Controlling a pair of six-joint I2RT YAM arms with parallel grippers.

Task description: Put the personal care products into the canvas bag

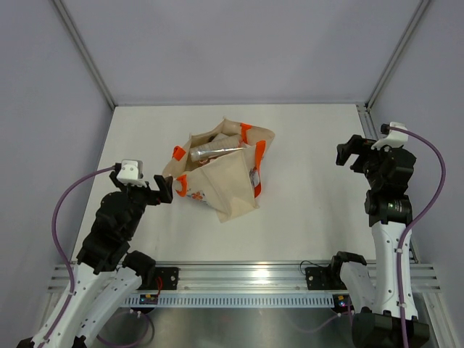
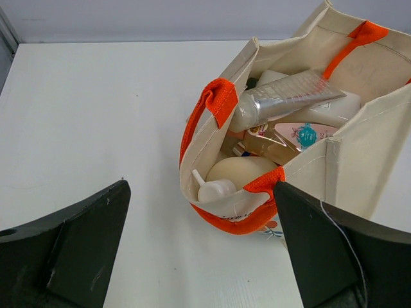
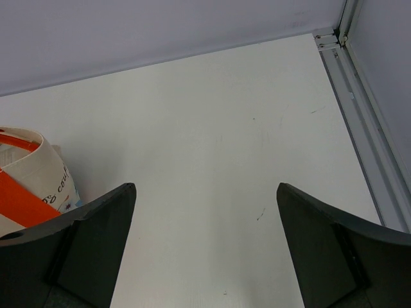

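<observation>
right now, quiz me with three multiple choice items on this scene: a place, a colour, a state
1. The silver tube lies: A in the canvas bag; B beside it; C behind it.
2. The bag's handles are: A blue; B orange; C green.
3. The left hand is: A open; B shut on a bottle; C shut on a handle.
Answers: 1 A, it rests on other items inside the open top. 2 B, both straps show bright orange. 3 A, its fingers stand wide apart, gripping nothing.
</observation>
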